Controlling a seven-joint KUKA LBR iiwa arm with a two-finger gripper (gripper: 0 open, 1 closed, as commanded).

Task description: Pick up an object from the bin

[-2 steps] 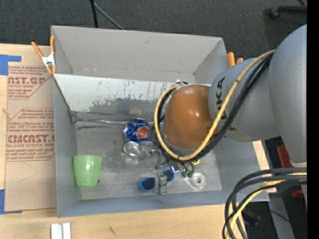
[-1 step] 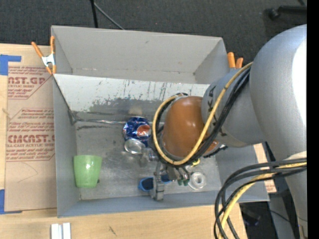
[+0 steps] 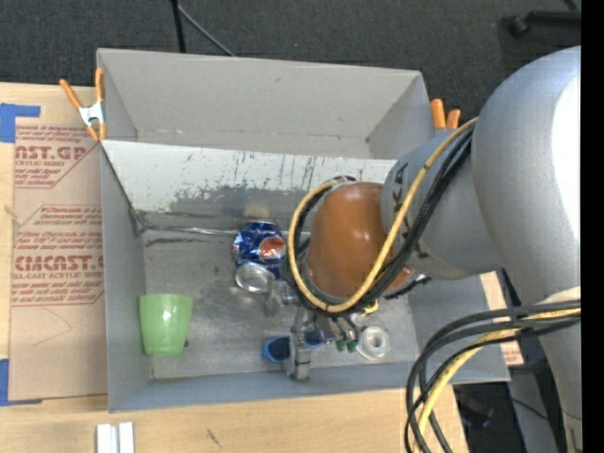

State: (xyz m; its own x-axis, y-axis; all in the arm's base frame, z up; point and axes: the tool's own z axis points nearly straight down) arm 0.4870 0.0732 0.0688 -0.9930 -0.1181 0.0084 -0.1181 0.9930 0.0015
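Observation:
My gripper hangs low near the bin's front wall, right of the middle, under the arm's wrist. A small blue thing lies on the floor just to its left, touching or nearly touching it. A white ring-shaped thing lies just to the gripper's right. Behind the gripper, toward the bin's middle, a crushed blue can with red and white markings lies on its side, its silver end facing the front.
A pale green plastic cup lies on its side in the front left corner, well away from the gripper. The arm and its cables cover the bin's right side.

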